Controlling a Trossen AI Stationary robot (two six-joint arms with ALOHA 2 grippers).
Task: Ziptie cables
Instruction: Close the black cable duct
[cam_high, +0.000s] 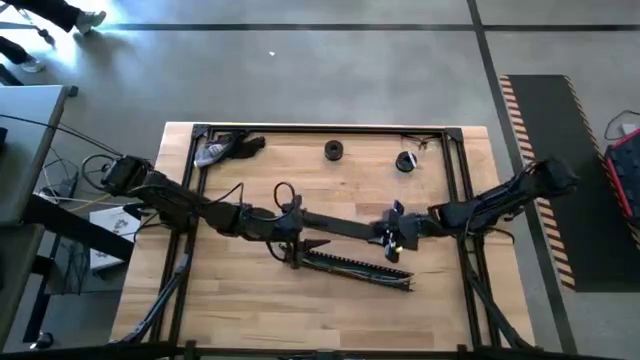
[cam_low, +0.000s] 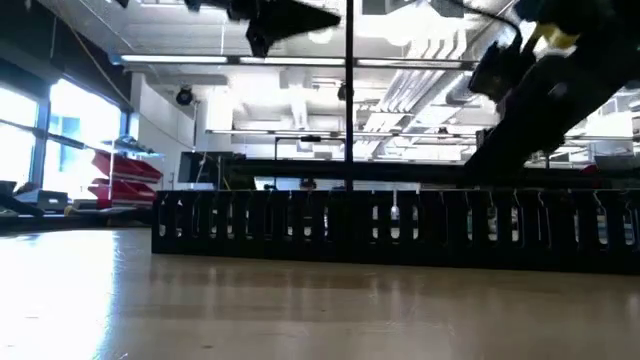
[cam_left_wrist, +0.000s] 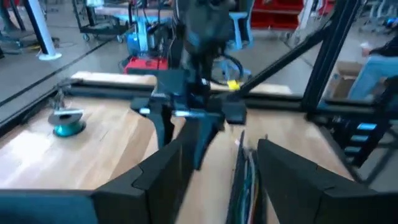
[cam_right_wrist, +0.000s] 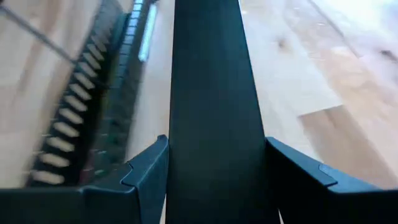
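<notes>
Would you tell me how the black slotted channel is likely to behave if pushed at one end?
The slotted channel lies straight, so it is probably stiff. Its walls are mostly slots, so likely light. Long, low and flat-based, it should slide or pivot, not roll.

A grey concrete floor (cam_high: 330, 80) surrounds the pale wooden surface (cam_high: 330, 300), with a hazard-striped dark mat (cam_high: 560, 180) to one side. Beyond, tall windows (cam_low: 40, 150) admit daylight, red bins (cam_low: 120, 175) sit on racks, and ceiling strip lights (cam_low: 300, 62) glow.
</notes>
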